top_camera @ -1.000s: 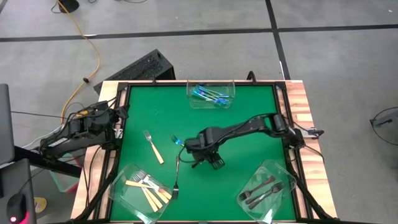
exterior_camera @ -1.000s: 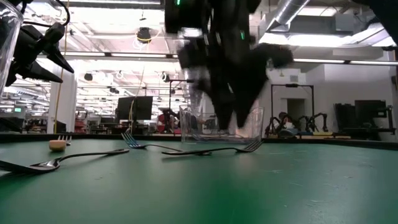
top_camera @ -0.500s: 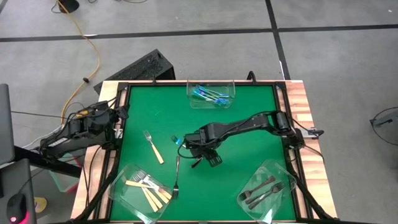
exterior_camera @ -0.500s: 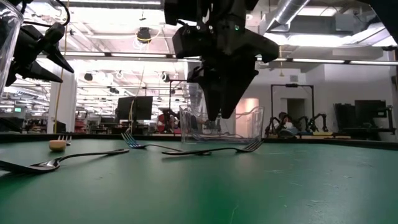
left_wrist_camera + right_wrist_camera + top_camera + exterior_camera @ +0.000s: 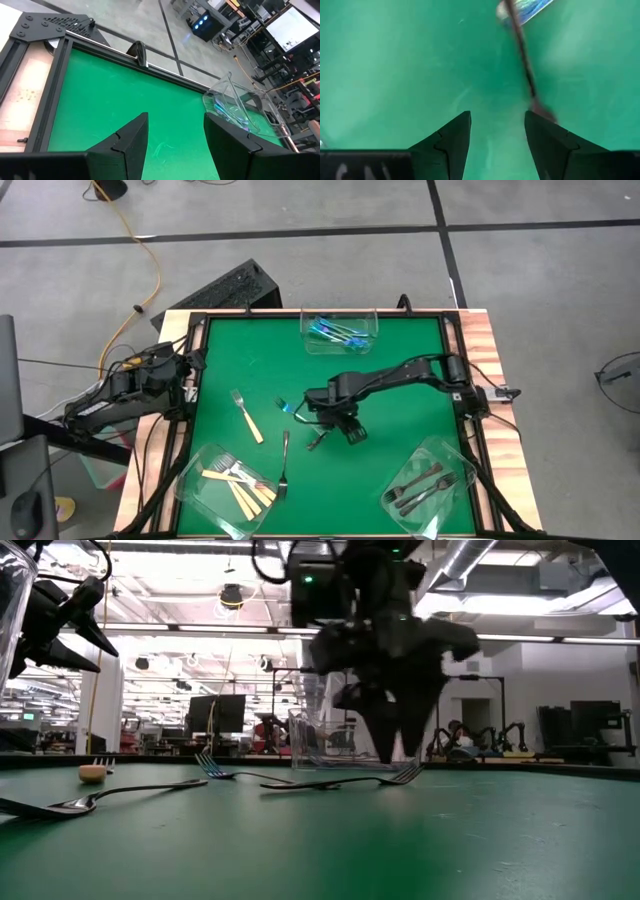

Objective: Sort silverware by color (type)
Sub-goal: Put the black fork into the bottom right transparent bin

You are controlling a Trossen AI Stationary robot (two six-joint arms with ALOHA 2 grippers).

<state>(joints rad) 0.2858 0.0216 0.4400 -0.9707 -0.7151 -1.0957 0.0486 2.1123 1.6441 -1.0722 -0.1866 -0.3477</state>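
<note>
Green mat [image 5: 400, 370] lies under my right gripper [image 5: 354, 434], fingers apart and empty, hovering just beside a grey fork [image 5: 318, 440] that crosses a blue fork [image 5: 287, 407] mid-table. I judge pickup is next: centre over the handle, descend, close. Left gripper [image 5: 175, 137] waits open at the table edge.

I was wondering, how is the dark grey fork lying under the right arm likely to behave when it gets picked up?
The dark grey fork looks like slim metal, so probably stiff and light. It lies flat on the green mat, leaving little to grip, so it may slide or pivot between closing fingers. The right tool hovers open beside it.
</note>
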